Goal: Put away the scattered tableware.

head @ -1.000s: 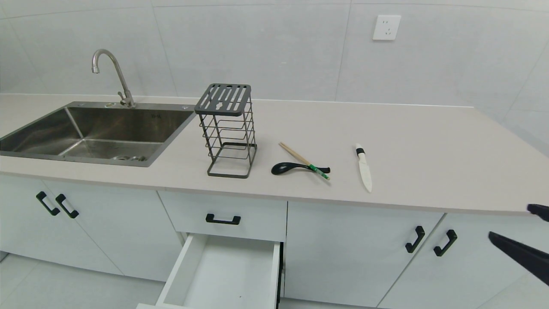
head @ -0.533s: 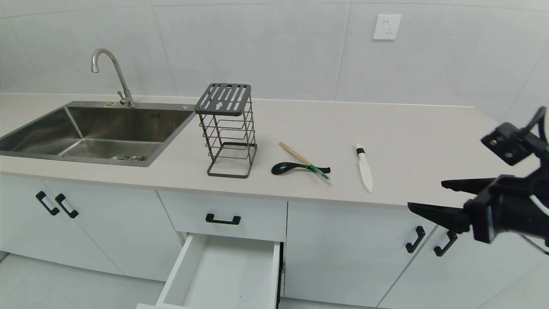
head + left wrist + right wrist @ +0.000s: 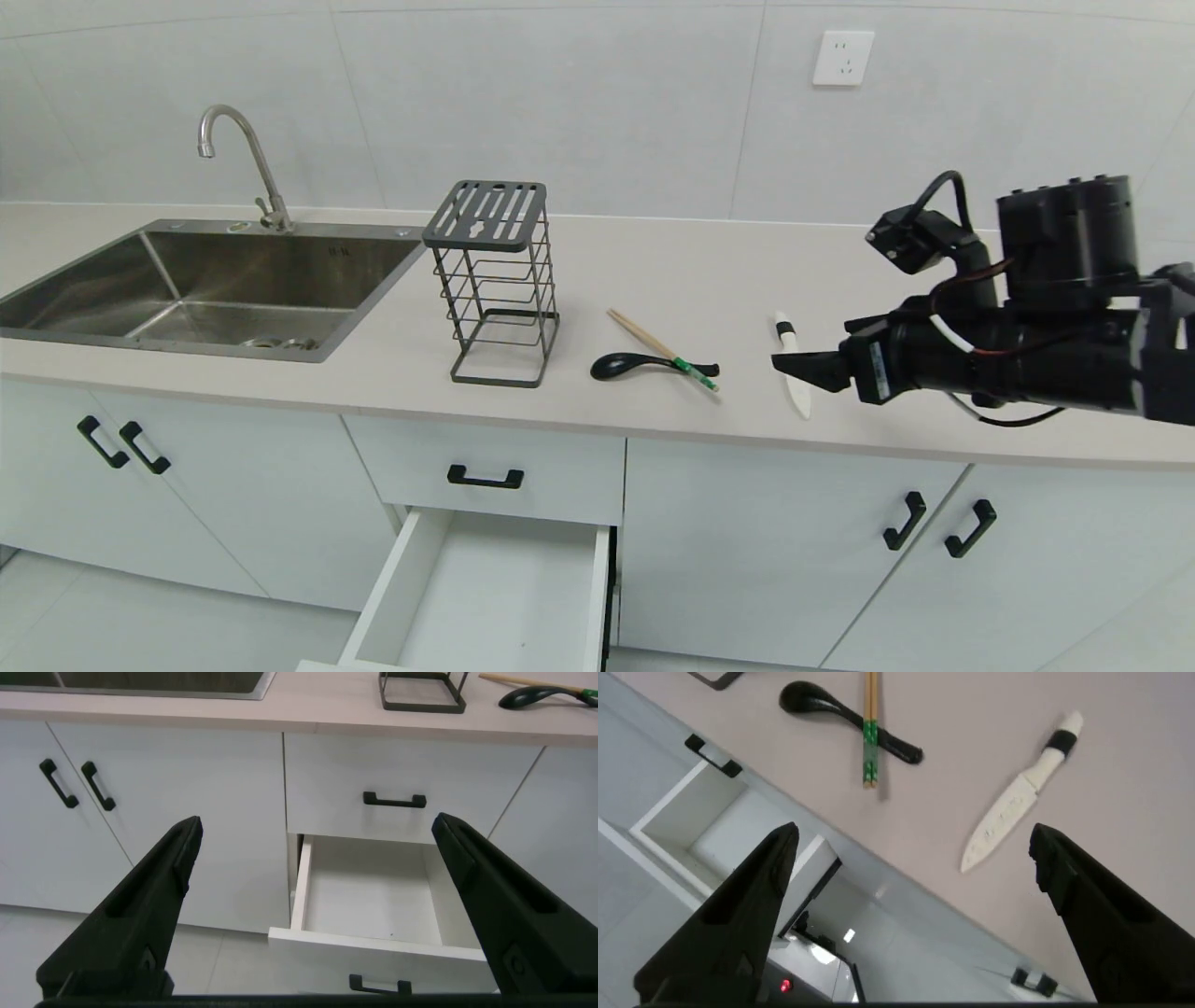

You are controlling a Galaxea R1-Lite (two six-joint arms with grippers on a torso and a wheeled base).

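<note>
One step pending: right claw (image 3: 910,838), spread and empty, should straddle the chopsticks lying across the spoon on the beige desk (image 3: 653,271) before closing.

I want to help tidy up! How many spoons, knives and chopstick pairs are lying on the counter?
spoon: 1
knife: 1
pair of chopsticks: 1
Total: 3

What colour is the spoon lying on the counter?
The spoon is black all over, clearest in the right wrist view.
</note>
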